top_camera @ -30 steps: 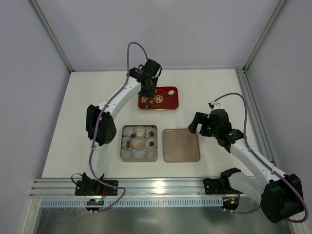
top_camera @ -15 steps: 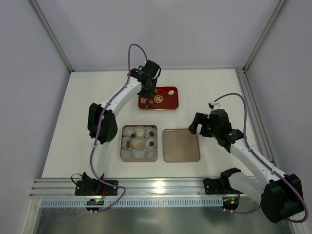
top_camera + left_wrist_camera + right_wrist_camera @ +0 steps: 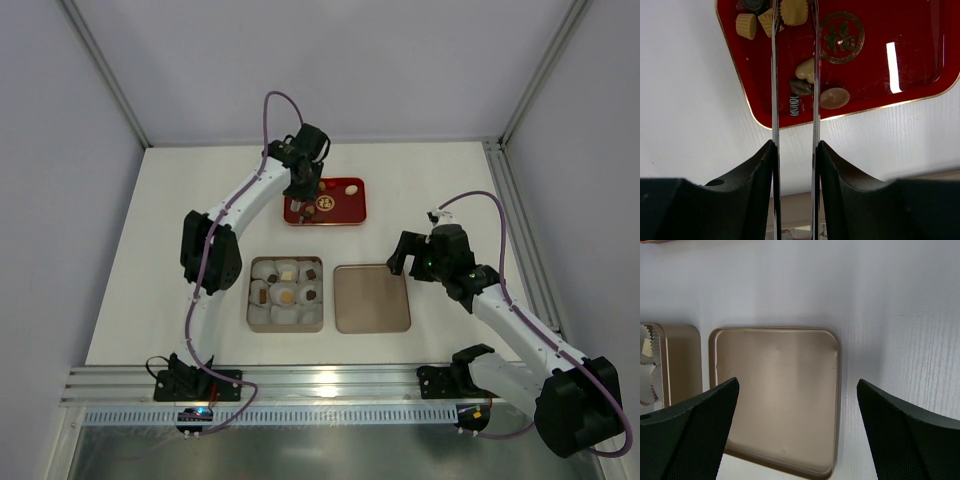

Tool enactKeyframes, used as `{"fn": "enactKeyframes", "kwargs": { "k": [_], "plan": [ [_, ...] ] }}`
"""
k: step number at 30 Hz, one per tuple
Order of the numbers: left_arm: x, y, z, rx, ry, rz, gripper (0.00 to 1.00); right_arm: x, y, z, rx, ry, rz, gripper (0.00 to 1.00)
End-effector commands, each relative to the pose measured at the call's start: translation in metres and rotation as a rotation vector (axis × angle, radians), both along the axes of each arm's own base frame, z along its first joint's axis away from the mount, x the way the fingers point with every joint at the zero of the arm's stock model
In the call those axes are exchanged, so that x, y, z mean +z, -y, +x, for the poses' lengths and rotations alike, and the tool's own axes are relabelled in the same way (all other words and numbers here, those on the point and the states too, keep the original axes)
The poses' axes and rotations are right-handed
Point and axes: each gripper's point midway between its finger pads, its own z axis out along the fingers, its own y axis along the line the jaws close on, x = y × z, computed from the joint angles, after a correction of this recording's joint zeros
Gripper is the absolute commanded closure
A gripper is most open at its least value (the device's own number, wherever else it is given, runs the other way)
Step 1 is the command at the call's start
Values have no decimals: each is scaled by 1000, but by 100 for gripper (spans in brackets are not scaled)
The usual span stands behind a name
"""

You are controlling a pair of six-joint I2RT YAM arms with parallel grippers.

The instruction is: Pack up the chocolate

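Several chocolates lie on the red tray (image 3: 890, 75): a tan cup (image 3: 746, 26), a cream piece (image 3: 805, 70), a dark brown piece (image 3: 800, 88) and a tan oval (image 3: 835, 98). My left gripper (image 3: 794, 15) hangs over the tray's left part, also in the top view (image 3: 303, 203). Its thin metal blades stand apart, with a tan round chocolate (image 3: 794, 9) and the cream and dark pieces between them. The gold tin (image 3: 247, 300) holds white paper cups, several with chocolates. My right gripper (image 3: 797, 384) is open and empty above the tin's lid (image 3: 775, 395).
The lid (image 3: 371, 298) lies flat just right of the tin. The red tray (image 3: 345, 205) sits behind the tin. A gold emblem (image 3: 842, 37) marks the tray's middle. Frame posts and a rail border the white table.
The left arm has shifted very slightly over the red tray. The right arm has not moved.
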Motion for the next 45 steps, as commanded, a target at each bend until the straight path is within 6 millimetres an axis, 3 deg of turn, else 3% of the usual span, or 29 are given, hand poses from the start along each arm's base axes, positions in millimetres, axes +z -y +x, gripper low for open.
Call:
{"fn": "enactKeyframes", "kwargs": {
  "k": [1,12,22,27,45],
  "plan": [
    [13,7,10,-6,37,-43,61,13,0,8,-6,52,-1,0],
    [19,6,3,-7,24,-55,61,12,-1,9,-7,49,4,0],
    [13,5,1,-9,6,-41,62,13,-2,10,-4,48,7,0],
    [15,3,-1,-1,2,-38,66,14,-1,10,-4,51,2,0],
    [58,-3,-15,10,42,-85,72,13,-3,11,-6,52,9,0]
  ]
}}
